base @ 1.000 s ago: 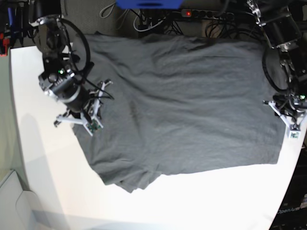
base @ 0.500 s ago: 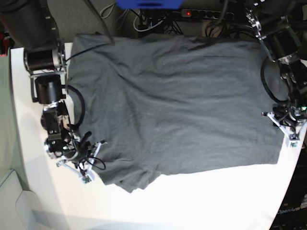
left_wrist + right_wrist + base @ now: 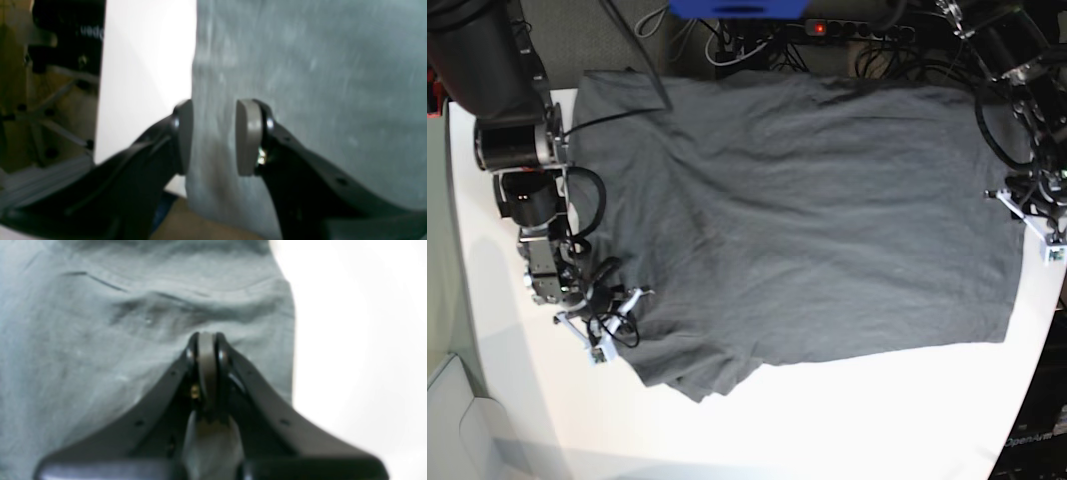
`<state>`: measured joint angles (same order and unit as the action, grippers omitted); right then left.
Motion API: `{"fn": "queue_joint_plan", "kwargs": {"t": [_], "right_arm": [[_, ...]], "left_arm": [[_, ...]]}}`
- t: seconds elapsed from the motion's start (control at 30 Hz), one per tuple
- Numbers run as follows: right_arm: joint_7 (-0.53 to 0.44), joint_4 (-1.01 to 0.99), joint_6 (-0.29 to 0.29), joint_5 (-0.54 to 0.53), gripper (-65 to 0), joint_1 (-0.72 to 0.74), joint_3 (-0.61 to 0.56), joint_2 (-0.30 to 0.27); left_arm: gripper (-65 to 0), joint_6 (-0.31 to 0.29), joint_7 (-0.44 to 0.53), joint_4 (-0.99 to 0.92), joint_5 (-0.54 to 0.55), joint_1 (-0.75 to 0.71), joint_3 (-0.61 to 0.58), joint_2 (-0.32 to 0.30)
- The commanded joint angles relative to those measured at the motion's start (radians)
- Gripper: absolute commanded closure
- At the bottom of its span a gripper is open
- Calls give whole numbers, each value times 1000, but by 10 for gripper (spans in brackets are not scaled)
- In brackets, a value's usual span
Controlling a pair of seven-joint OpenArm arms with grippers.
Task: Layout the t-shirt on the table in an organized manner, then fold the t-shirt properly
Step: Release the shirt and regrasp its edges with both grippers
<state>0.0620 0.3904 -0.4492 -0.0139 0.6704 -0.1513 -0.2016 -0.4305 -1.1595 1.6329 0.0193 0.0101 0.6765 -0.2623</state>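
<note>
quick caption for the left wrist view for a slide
Left gripper open, hovering over the t-shirt edge beside the white table.

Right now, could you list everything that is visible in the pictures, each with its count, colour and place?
t-shirt: one, dark grey, spread over most of the table, wrinkled and bunched at its lower corner near the right gripper.
table: one, white, under the t-shirt, bare along the near and side edges.
power strip: one, black with a red light, behind the table among cables.
blue object: one, blue, at the top edge of the base view, cut off.
left gripper: one, black with grey pads, open, jaws above the t-shirt near its edge, not closed on it.
right gripper: one, black, shut, over the bunched corner; whether it pinches cloth is not clear.
</note>
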Motion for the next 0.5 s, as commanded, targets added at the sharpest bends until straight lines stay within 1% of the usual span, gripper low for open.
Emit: {"fn": "queue_joint_plan", "kwargs": {"t": [0.0,0.03,0.1,0.17,0.27,0.4,0.47], "right_arm": [[17,-18,14,21,0,16,3,-26],[3,-34,33,21,0,18,3,-31],[-23,-54,108,21,0,19,3,-52],[-50,-61,186,21,0,18,3,-62],[-67,-61,272,21,0,15,3,-81],[-67,-54,364,19,0,19,3,-85],[-69,-52,401,16,0,22,3,-85]], "left_arm": [[-212,2,16,39,1,3,16,-12],[-212,2,16,51,1,-8,27,-9],[-212,2,16,76,5,-28,44,-7],[-212,2,16,100,8,-49,50,-1],[-212,2,16,120,3,-69,50,10],[-212,2,17,125,8,-78,50,11],[-212,2,17,123,8,-75,48,13]]}}
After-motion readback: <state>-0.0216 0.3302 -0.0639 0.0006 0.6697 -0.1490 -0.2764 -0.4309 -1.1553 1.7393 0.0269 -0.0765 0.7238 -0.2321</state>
